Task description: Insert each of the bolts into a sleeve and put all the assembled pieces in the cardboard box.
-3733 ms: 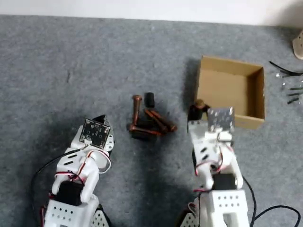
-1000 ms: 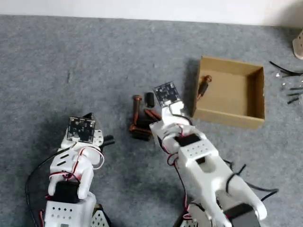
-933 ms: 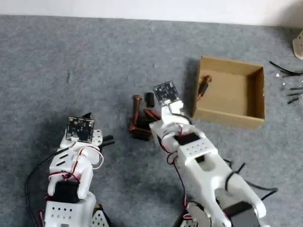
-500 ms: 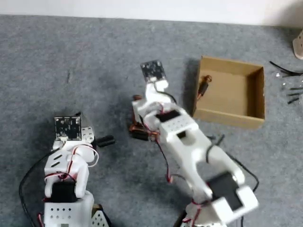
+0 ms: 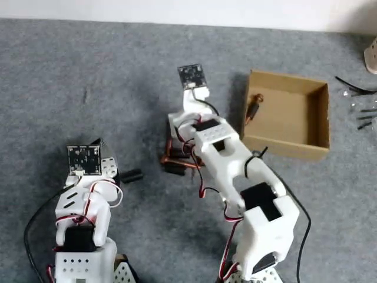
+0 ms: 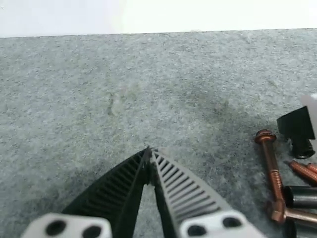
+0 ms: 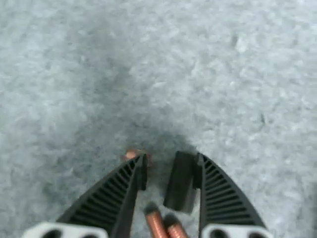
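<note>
My right arm (image 5: 212,141) stretches over the pile of copper bolts and black sleeves (image 5: 175,160) at the table's middle. Its gripper (image 7: 171,163) is open and low over the carpet. A black sleeve (image 7: 181,181) stands between the fingers, against one of them. A copper bolt head (image 7: 132,154) lies by the other fingertip. One assembled piece (image 5: 254,106) lies inside the cardboard box (image 5: 306,88), at its left wall. My left gripper (image 6: 149,151) is shut and empty, at the near left (image 5: 99,143), apart from a long bolt (image 6: 270,166) and a sleeve (image 6: 302,196).
The box stands to the right of the pile. Small dark tools (image 5: 359,109) lie at the far right edge. Bare grey carpet (image 5: 88,76) spreads to the left and beyond the pile.
The right arm let its assembled piece go into the box, then swung left and reached out over the pile. The left arm drew back a little to the left.
</note>
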You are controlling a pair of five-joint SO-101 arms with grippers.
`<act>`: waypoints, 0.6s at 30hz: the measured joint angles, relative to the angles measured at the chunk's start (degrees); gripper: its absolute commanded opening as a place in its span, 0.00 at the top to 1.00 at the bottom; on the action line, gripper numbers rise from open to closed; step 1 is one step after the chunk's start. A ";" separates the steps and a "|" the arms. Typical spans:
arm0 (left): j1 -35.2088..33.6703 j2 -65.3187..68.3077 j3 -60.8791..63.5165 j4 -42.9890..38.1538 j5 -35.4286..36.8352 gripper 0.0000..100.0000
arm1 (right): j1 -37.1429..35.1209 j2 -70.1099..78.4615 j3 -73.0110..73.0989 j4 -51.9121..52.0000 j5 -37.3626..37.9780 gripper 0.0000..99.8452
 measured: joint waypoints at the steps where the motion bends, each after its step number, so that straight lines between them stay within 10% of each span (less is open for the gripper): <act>1: 0.00 0.00 0.00 0.00 0.00 0.99 | -0.09 0.00 0.00 0.44 0.00 0.86; 18: 0.00 0.00 0.00 0.00 0.00 0.99 | 0.18 0.00 0.00 3.69 0.00 0.86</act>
